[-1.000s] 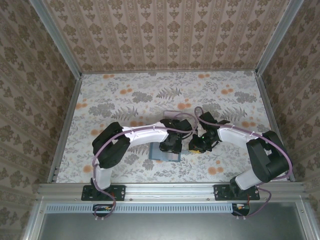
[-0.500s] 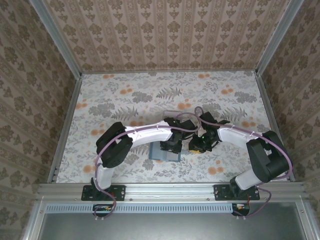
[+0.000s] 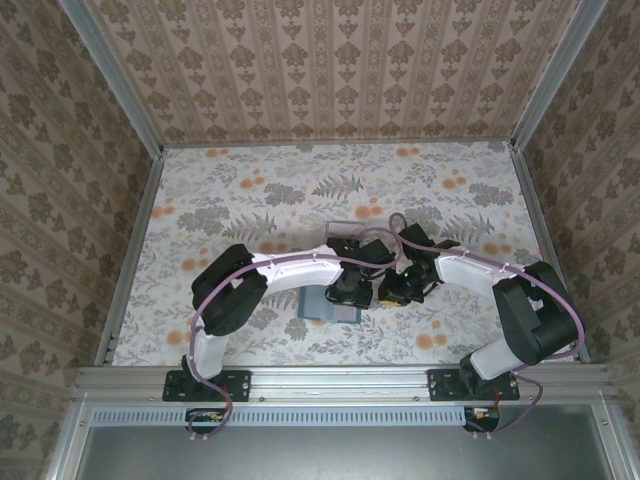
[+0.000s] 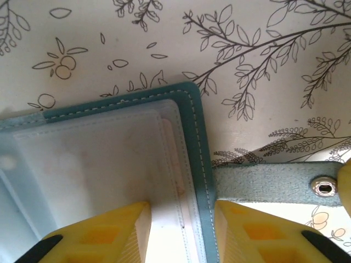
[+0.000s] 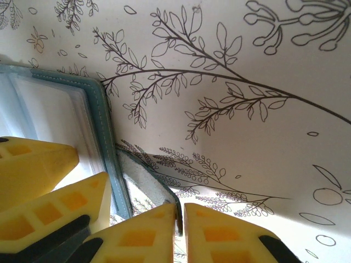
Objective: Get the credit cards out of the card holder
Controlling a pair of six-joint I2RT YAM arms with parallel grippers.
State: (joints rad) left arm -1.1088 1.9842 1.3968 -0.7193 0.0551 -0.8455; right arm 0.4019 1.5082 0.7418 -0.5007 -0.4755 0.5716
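Near bench front: holder lies open | left hand released, astride its edge | right hand clenched on strap | step: steadying holder, cards likely inside | next: needs fine pinch on one card.

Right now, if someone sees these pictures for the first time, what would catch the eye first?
The left arm and right arm bend in over a teal card holder lying open mid-table on the flowered table. Up close, the left gripper sets its yellow fingers astride the holder's stitched edge, while the right gripper pinches the snap strap beside it.
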